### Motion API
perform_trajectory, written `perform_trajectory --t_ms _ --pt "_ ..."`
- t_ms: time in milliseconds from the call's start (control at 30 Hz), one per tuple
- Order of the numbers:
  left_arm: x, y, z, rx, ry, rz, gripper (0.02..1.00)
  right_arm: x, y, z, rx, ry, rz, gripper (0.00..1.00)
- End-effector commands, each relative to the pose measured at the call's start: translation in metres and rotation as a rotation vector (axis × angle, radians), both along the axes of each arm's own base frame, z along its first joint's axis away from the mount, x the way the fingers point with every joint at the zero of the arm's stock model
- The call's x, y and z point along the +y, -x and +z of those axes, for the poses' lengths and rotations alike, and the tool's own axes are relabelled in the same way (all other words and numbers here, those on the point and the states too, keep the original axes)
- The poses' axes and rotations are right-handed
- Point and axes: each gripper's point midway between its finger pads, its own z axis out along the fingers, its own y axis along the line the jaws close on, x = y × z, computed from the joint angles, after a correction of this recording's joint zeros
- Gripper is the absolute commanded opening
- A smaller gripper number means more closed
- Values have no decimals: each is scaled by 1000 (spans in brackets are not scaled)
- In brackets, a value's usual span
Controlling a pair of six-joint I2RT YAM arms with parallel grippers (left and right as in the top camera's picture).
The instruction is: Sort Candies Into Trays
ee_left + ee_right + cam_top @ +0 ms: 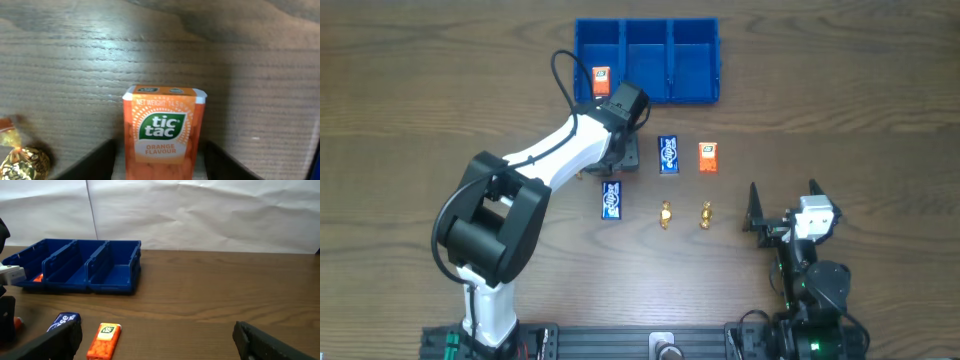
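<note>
Your left gripper [160, 145] is low over the table [880, 120] with an orange box [164, 125] straight between its jaws, label facing the wrist camera. Each jaw stands close beside the box. You cannot tell whether they are actually pressing on it. A gold candy [20, 161] lies just outside one jaw, apart from the box.

Beyond those jaws sits the blue tray [647, 99], which has three compartments in a row. The compartment nearest your left gripper holds a second orange box [601, 79], lying against its near wall. The middle and far compartments show their bare blue floors.

Your right gripper [783, 200] has its jaws spread wide and nothing is in them. A third orange box [103, 341] lies flat on the table just ahead of those jaws, off to one side of the gap. A blue pack [62, 320] lies a little further that way. The tray is well beyond both.

Between your two grippers, another blue pack [611, 199] and two more gold candies [666, 214] [706, 214] lie in a row on the table, apart from each other.
</note>
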Motion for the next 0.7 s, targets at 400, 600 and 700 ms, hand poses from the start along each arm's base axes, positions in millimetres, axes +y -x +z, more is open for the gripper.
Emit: perform_trajectory --t_ms 400,600,700 --pt "-10 -66 99 -252 -1 -11 347 -1 0 -1 0 15 0 998" --pt "10 -127 196 -434 -2 -9 347 -1 0 -1 0 15 0 998" --pt "20 -147 192 -428 0 -12 347 -1 0 -1 0 15 0 998"
